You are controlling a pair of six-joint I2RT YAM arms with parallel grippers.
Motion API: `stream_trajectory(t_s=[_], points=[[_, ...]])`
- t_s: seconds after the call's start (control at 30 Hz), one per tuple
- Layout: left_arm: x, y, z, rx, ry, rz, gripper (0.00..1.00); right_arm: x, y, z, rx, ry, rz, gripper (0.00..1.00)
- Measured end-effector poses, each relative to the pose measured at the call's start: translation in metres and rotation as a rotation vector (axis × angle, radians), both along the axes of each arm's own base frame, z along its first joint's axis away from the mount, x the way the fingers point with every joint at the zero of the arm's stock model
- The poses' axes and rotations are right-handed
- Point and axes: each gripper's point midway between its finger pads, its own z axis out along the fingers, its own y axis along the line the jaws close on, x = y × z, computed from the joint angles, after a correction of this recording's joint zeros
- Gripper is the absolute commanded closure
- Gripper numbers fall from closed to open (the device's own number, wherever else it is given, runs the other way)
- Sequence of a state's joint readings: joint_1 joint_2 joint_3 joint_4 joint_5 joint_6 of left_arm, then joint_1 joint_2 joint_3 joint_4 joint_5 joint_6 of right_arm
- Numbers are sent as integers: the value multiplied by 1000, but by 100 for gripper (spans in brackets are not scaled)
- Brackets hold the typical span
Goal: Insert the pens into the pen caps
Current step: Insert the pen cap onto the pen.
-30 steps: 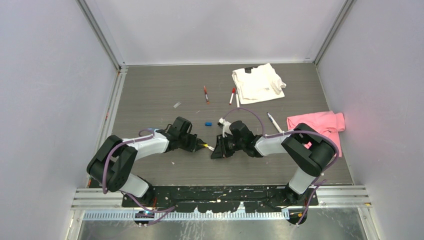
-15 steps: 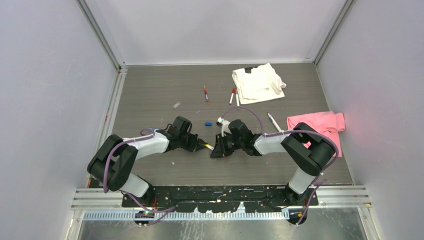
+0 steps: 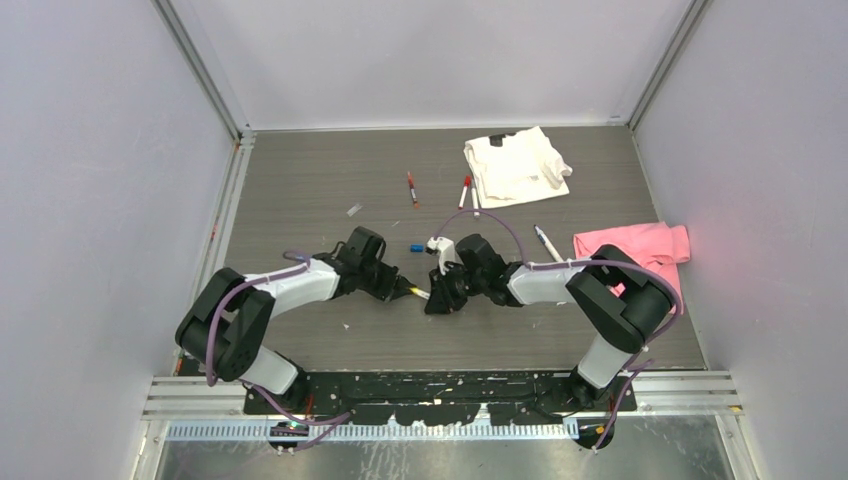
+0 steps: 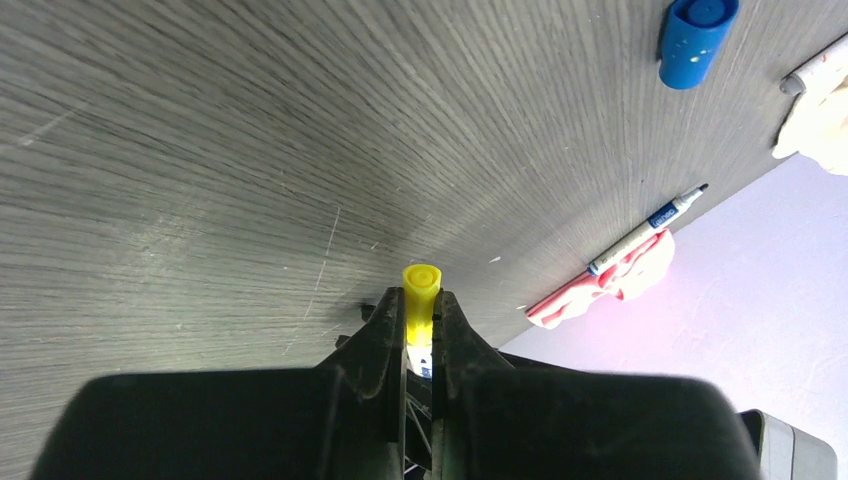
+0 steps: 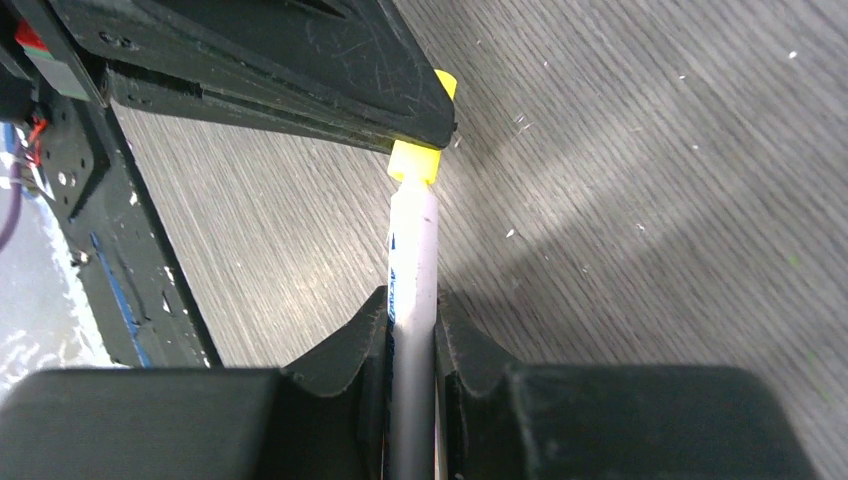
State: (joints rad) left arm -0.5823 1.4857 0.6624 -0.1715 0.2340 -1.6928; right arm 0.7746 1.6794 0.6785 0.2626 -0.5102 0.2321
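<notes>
In the left wrist view a yellow pen cap [image 4: 420,290] is pinched between the fingers of my left gripper [image 4: 421,300], which is shut on it. My right gripper [image 5: 412,300] is shut on a white pen [image 5: 413,260]. The pen's front end sits in the yellow cap [image 5: 414,162], right at the left gripper's fingers [image 5: 300,80]. Seen from above, the left gripper [image 3: 405,290] and right gripper [image 3: 437,297] meet tip to tip over the table's near middle. The pen [image 3: 423,294] bridges the gap between them.
A blue cap [image 3: 415,247] lies just behind the grippers. Two red-capped pens [image 3: 411,187] [image 3: 464,191] lie farther back beside a white cloth [image 3: 515,165]. A dark-tipped pen [image 3: 547,243] rests next to the pink cloth [image 3: 635,245] on the right.
My right gripper has edged very slightly to the right, and its wrist has turned slightly. Both grips are unchanged.
</notes>
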Motion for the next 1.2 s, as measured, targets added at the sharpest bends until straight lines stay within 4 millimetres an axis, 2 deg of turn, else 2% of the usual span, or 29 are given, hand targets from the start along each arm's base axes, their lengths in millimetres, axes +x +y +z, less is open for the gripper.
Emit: stream_trajectory(t_s=[0.27,0.53,0.8,0.97,1.2], points=[[3,-4,11,25,-30,-24,99,8,-9,4,-57,-124,57,99],[20,-11,46,43,-138,-4,99,26,-13,30,-63,-237,-5,99],[36,-19,92,59,-262,-22,99,45,-18,69,-37,-383,-69,99],[47,-26,133,86,-363,-62,99,60,-22,103,-11,-505,-119,99],[48,-32,178,124,-495,-107,99,69,-28,144,30,-646,-144,99]])
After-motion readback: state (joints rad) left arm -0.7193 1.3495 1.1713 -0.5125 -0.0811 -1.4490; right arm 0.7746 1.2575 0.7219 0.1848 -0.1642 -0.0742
